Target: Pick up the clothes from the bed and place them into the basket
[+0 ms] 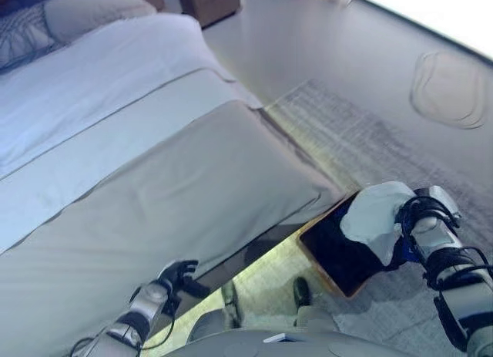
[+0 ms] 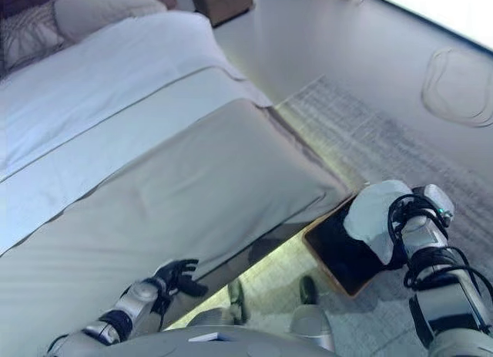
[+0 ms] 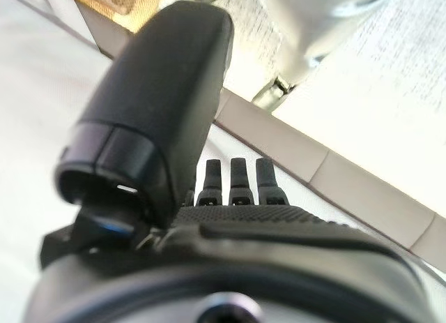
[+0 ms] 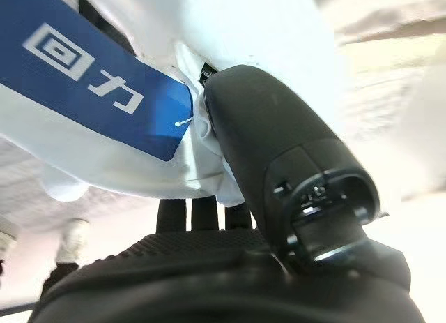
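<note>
My right hand [image 1: 416, 227] is shut on a white garment [image 1: 376, 212] and holds it just above a basket [image 1: 322, 266] with a wooden rim and dark inside, which stands on the floor at the bed's foot corner. In the right wrist view the garment [image 4: 230, 51] carries a blue tag [image 4: 97, 86], and my thumb [image 4: 279, 148] presses into the cloth. My left hand [image 1: 176, 277] is open and empty beside the bed's near edge; its fingers [image 3: 237, 180] are straight. The bed [image 1: 154, 180] has a beige cover and a white sheet.
Pillows [image 1: 85, 14] lie at the head of the bed. Wooden furniture [image 1: 208, 2] stands at the back. A grey rug [image 1: 362, 141] covers the floor beside the bed and under the basket. An oval outline [image 1: 451, 91] shows on the floor at the far right.
</note>
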### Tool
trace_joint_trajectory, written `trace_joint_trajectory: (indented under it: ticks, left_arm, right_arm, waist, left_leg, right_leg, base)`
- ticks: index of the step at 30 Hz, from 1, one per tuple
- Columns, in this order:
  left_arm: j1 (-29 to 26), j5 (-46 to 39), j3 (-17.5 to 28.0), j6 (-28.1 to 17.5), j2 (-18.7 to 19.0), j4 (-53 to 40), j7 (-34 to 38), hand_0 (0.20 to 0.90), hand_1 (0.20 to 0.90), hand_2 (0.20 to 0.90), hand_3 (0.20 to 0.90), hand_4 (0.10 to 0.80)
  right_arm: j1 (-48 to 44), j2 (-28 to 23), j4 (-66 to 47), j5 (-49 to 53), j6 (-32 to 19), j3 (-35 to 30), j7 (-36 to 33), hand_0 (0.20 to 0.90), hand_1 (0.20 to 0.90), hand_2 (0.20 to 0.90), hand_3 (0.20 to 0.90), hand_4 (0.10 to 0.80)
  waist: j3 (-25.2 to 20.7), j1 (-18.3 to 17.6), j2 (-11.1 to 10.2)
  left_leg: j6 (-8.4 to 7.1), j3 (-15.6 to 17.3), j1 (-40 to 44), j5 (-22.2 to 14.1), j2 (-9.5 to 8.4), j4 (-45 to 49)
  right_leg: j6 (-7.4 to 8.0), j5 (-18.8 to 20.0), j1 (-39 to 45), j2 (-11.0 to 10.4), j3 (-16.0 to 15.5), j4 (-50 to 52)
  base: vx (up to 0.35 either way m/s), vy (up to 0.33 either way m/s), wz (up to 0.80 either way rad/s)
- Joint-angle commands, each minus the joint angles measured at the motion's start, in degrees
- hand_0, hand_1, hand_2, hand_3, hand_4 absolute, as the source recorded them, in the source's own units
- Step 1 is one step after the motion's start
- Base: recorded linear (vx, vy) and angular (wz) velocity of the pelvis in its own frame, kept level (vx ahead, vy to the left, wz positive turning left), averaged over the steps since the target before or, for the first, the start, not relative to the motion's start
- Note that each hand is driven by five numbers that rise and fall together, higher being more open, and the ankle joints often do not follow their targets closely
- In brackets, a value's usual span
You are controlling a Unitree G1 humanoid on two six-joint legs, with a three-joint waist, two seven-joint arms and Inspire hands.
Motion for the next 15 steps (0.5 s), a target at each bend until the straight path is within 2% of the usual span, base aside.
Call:
trace_joint_trajectory:
  ticks: [1, 5, 6, 7, 11, 15]
  left_arm:
    - [-4.7, -1.9, -1.5, -1.1, 4.1, -0.4, 1.0, 0.9, 0.9, 0.9, 0.9, 0.8]
    - [-4.8, -2.8, -2.0, -2.0, 4.8, -1.1, 0.2, 0.9, 0.9, 0.9, 0.9, 0.8]
    - [-4.9, -3.0, -2.0, -2.2, 4.9, -1.3, 0.1, 0.9, 0.9, 0.9, 0.9, 0.8]
    - [-4.9, -3.2, -1.9, -2.3, 5.0, -1.4, 0.0, 0.9, 0.9, 0.9, 0.9, 0.8]
    - [-4.8, -3.5, -1.7, -2.6, 5.2, -2.1, -0.6, 0.9, 0.9, 0.9, 0.9, 0.8]
    - [-5.2, -3.2, -1.5, -2.8, 5.5, -2.0, -1.4, 0.9, 0.9, 0.9, 0.9, 0.8]
  right_arm:
    - [-9.3, -2.5, 2.3, 0.6, -0.5, 1.2, -4.8, 0.3, 0.3, 0.3, 0.2, 0.1]
    - [-10.0, -3.3, 4.5, 1.8, -0.1, 1.6, -5.0, 0.3, 0.3, 0.3, 0.2, 0.1]
    - [-10.2, -3.5, 4.8, 2.0, 0.1, 1.6, -5.1, 0.538, 0.538, 0.538, 0.477, 0.377]
    - [-10.5, -3.7, 4.9, 2.3, 0.8, 1.8, -5.2, 0.9, 0.9, 0.9, 0.9, 0.8]
    - [-10.3, -3.3, 7.2, 0.7, 3.1, 2.2, -1.8, 0.9, 0.9, 0.9, 0.9, 0.8]
    - [-9.8, -2.7, 10.9, 0.3, 3.4, 3.1, 0.9, 0.9, 0.9, 0.9, 0.9, 0.8]
  waist:
    - [3.3, 1.2, -2.5]
    - [4.7, 1.3, -0.9]
    - [5.0, 1.3, -0.6]
    - [5.3, 1.2, -0.2]
    - [5.9, 0.9, 0.4]
    - [6.1, 1.0, -0.1]
  left_leg:
    - [2.23, -2.4, 2.4, -7.8, -4.12, 0.4]
    - [1.84, -3.0, 1.4, -7.1, -4.32, 0.5]
    - [1.74, -3.1, 1.1, -7.0, -4.35, 0.5]
    - [1.59, -3.1, 0.8, -6.8, -4.35, 0.5]
    - [1.17, -2.5, 0.5, -6.6, -4.3, 0.6]
    - [0.97, -2.1, 0.5, -6.6, -4.18, 0.8]
  right_leg:
    - [-1.94, -0.9, -1.5, 1.6, -2.9, 2.6]
    - [-2.23, -1.0, -2.6, 1.3, -3.7, 3.0]
    - [-2.29, -1.0, -2.9, 1.3, -3.7, 3.1]
    - [-2.4, -1.0, -3.2, 1.3, -3.8, 3.2]
    - [-2.61, -1.1, -3.7, 1.4, -3.8, 3.2]
    - [-2.73, -1.0, -3.7, 1.5, -3.9, 3.3]
  base:
    - [-0.049, -0.032, 0.2]
    - [-0.041, -0.022, 0.14]
    - [-0.059, 0.001, 0.04]
    - [-0.034, 0.009, 0.01]
    - [0.0, 0.001, 0.02]
    - [0.02, -0.025, 0.04]
